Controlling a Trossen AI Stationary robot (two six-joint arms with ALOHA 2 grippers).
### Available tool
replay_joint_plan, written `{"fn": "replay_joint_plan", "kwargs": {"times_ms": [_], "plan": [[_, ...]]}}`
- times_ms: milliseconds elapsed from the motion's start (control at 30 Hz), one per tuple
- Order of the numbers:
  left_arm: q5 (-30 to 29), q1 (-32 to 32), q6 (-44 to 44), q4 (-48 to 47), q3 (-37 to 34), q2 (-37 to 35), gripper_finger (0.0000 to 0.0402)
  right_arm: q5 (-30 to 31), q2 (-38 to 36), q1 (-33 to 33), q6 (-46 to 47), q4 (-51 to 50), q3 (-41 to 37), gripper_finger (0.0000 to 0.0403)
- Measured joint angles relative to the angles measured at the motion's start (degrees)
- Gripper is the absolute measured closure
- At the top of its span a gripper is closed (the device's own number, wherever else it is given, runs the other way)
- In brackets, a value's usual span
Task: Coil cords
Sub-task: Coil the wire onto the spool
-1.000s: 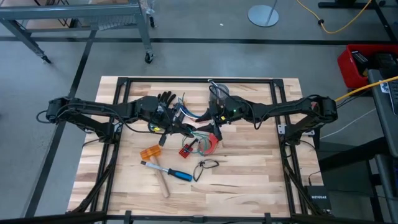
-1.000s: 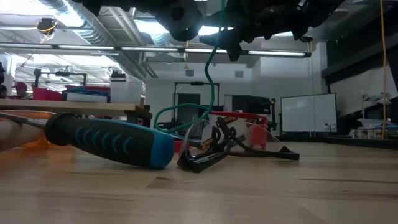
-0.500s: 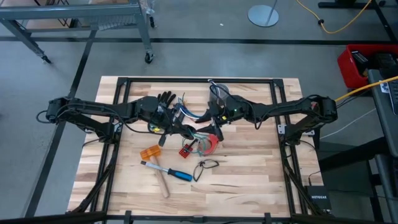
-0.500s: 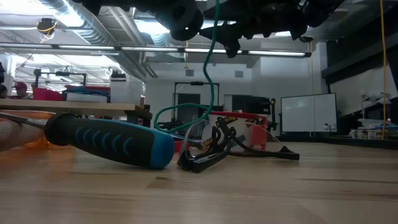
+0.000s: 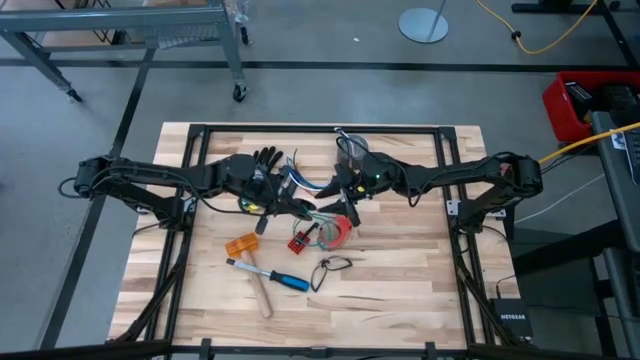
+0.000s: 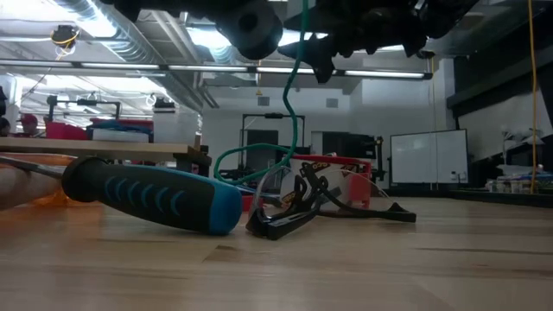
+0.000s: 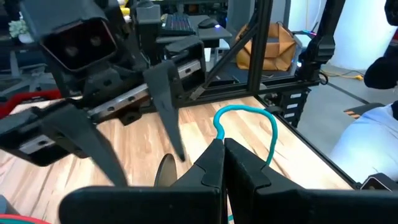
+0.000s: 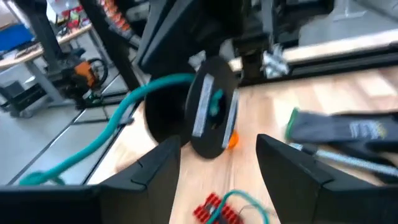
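Note:
A teal cord is pinched in my shut left gripper above the table's middle. From there the cord hangs to the table, where its lower end lies in loops. My right gripper faces the left one from the table's right. It is open, and its fingers stand beside the cord without touching it. A loose bundle of blue and white wires lies under the arms next to a black glove. My left gripper pinches the teal cord between its two fingertips. A small loop of cord stands out beyond the tips. The fingers lie nearly level and point toward the table's right. The rest of the cord hangs slack below them, with its lower end on the table.
A screwdriver with a blue and black handle, an orange piece, a red connector block and a thin black cord loop lie toward the near side. My shut left gripper shows just beyond my right fingers.

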Motion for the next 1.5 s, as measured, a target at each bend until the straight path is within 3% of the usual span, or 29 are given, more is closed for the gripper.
{"fn": "replay_joint_plan", "kwargs": {"times_ms": [533,900,1067,1333,1500], "plan": [[0.0,0.0,0.4,1.0,0.0,0.0,0.0401,-2.1,1.9,0.0,0.2,4.2,3.0,0.0188],[0.0,0.0,0.5,0.9,0.0,0.0,0.0401,-2.8,5.9,0.1,-1.7,-6.1,9.7,0.0192],[0.0,0.0,1.6,0.8,0.0,0.0,0.0401,-2.9,5.9,0.1,-1.7,-5.9,9.8,0.0235],[-0.2,0.0,1.5,1.1,0.0,0.0,0.0402,-2.6,5.9,0.0,-2.8,-6.0,9.8,0.0382],[0.1,0.0,0.2,1.9,0.0,0.0,0.0401,-4.3,5.8,-0.2,-4.2,-6.6,9.8,0.0382]]}}
